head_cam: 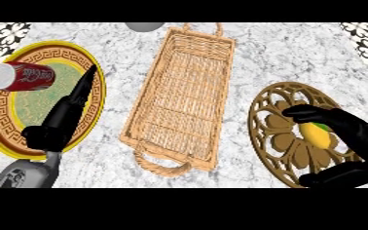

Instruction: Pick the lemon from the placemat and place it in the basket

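Marbled grey surface (273,53); right hand (345,131) at four o'clock, fingers (305,111) open about yellow lemon (316,134) on brown openwork placemat (277,122), for lifting toward woven wicker basket (179,97).

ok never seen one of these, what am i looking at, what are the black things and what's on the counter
This single picture looks steeply down from a humanoid robot's head at a marble counter. The black things are its two hands on grey forearms. The right hand is open about a yellow lemon over a round brown placemat. The left hand rests open, fingers straight, over a yellow plate that holds a red can lying on its side. A wicker basket with nothing in it sits in the middle.
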Available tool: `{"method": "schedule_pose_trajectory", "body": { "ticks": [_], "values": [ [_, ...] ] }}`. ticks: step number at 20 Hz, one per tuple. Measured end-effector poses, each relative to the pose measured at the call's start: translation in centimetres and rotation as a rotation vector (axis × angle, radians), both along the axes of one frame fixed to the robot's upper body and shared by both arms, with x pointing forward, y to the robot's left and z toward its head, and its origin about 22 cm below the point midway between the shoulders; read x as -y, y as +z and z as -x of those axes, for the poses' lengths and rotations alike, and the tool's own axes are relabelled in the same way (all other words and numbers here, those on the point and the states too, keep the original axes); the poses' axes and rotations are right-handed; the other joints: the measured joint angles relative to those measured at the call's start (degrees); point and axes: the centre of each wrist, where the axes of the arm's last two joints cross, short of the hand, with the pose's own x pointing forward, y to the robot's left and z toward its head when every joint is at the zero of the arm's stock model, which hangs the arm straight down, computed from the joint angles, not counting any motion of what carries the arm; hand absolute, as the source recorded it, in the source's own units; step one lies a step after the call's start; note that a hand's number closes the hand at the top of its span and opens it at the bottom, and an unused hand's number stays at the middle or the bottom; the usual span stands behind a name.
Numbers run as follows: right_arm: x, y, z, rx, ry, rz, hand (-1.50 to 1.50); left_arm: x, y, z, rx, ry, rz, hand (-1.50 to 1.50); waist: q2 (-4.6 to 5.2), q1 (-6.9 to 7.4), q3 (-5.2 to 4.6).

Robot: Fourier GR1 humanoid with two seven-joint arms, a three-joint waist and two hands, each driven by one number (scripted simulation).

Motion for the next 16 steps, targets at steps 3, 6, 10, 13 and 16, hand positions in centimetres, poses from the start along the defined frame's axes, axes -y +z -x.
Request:
{"method": "schedule_pose_trajectory", "body": {
  "ticks": [3, 6, 10, 13, 16],
  "values": [
    [1.6, 2.8, 0.3, 0.112, -0.127, 0.124, -1.5, -0.6, 0.5, -0.1, -0.002, 0.004, -0.001, 0.0, -0.1, -0.23, -0.1],
    [2.9, 6.3, 0.7, 0.214, -0.24, 0.255, -1.5, -0.6, 0.5, -0.1, -0.004, 0.0, 0.005, 0.0, -0.12, -0.32, -0.16],
    [4.5, 11.6, 1.1, 0.271, -0.297, 0.522, -1.5, -0.7, 1.3, -0.5, 0.001, -0.006, -0.001, 0.0, -0.04, -0.15, -0.24],
    [5.3, 14.8, 1.4, 0.228, -0.269, 0.698, -1.5, -0.6, 1.4, -0.5, -0.004, -0.015, 0.0, 0.0, 0.06, 0.17, -0.24],
    [5.9, 17.0, 1.6, 0.161, -0.219, 0.817, -1.5, -0.5, 1.4, -0.7, -0.003, -0.021, 0.004, 0.0, 0.18, 0.42, -0.21]
  ]
}}
